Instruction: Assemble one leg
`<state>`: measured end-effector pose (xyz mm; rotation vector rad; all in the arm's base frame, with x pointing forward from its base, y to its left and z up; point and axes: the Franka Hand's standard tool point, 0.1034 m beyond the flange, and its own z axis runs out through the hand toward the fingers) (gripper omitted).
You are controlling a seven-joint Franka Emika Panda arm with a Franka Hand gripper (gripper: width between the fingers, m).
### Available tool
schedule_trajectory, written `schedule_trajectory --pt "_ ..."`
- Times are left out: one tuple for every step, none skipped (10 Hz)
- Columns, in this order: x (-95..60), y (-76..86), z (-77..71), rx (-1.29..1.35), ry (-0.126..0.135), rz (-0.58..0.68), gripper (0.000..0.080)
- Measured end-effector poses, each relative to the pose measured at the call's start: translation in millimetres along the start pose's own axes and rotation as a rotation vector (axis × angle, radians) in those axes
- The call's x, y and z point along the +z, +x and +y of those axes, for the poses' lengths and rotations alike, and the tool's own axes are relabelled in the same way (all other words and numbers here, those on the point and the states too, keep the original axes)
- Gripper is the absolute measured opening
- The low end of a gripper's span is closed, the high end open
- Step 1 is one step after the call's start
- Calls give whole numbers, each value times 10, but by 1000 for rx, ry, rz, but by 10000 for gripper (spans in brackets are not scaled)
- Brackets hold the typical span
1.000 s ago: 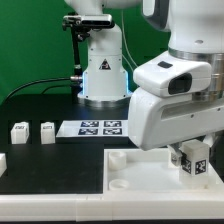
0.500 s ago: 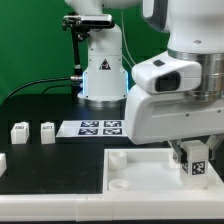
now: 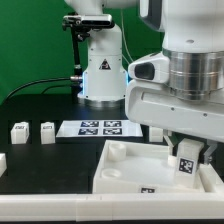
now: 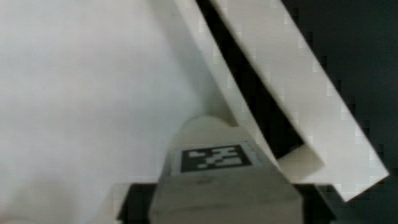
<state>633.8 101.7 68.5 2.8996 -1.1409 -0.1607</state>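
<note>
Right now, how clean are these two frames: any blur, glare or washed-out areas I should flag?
Exterior view: evenly lit, background sharp, the near gripper looms large and soft. Wrist view: blurry overall, the tray washes out to near-featureless white, though the tag on the leg is still discernible.

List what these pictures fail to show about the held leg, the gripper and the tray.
- Leg: whether its lower end sits in a socket; exterior view, tray wall hides it.
- Gripper: fingertip contact; exterior view, the leg hides it; wrist view shows only blurred dark edges.
- Tray's right side: partly hidden by the held leg, exterior view.
- Tag pattern: blurred, wrist view.
</note>
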Motion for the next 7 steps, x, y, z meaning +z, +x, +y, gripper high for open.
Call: schedule_trajectory --pt "-5 46 61 77 -18 9 305" --pt "-7 58 72 90 -22 17 305" --pt "-7 71 91 97 -28 19 310" --pt "1 67 88 98 -27 17 310" --pt "2 63 84 98 -27 17 486" --pt "4 62 84 98 -27 17 615" --pt "6 61 84 97 -27 17 615"
